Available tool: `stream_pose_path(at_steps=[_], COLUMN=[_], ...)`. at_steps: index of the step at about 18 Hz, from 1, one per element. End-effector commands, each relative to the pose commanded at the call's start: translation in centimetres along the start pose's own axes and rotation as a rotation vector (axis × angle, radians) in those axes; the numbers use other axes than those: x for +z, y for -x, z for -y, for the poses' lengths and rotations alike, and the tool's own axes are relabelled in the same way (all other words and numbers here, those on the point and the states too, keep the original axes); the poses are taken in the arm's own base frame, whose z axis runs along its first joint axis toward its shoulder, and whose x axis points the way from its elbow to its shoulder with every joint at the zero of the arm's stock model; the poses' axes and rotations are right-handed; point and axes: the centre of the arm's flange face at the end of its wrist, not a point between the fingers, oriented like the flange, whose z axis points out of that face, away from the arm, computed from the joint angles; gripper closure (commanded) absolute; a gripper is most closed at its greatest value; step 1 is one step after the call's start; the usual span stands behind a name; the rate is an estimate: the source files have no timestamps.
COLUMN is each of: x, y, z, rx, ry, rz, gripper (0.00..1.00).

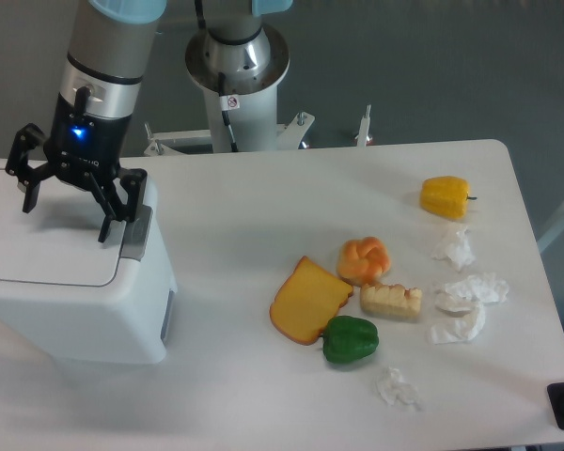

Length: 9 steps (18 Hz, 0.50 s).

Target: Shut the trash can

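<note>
Because the task is to close the trash can (75, 310), the gripper (64, 207) hangs right over its flat white lid (47, 249) at the left end of the table (244, 216), and its jaws are spread wide with nothing between them. The fingertips (103, 235) point down at the lid, which I judge is a pose for pressing with the tips and not for grasping. The lid looks flat and level on the bin, so the closing seems to be almost or fully done; whether the tips touch the lid or only hover just above it, I cannot tell from this one view. The grey latch (136, 235) sits at the lid's right edge, just beside the right finger, and whether it has clicked is not visible. The left side of the bin is cut off by the picture edge, and the arm hides part of the lid's far edge.

To the right, well apart from the bin, the food lies together near the middle of the table: a yellow cheese slice (308, 301), a green pepper (350, 340) touching it, an orange bun (365, 260) and a pale piece of bread (391, 301). Further right is a yellow pepper (446, 196) and several crumpled white tissues (465, 305), whose shapes are hard to make out on the white table
</note>
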Motion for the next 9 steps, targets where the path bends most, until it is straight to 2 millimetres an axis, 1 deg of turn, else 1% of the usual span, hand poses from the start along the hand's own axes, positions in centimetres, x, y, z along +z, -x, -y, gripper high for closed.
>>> stream_pose_path(at_steps=[4, 9], x=[-0.4, -1.6], y=[-0.3, 0.4], z=[0.1, 0.6], rx=[0.002, 0.005], ry=[-0.013, -0.038], rz=[-0.02, -0.011], gripper=[0.0, 0.0])
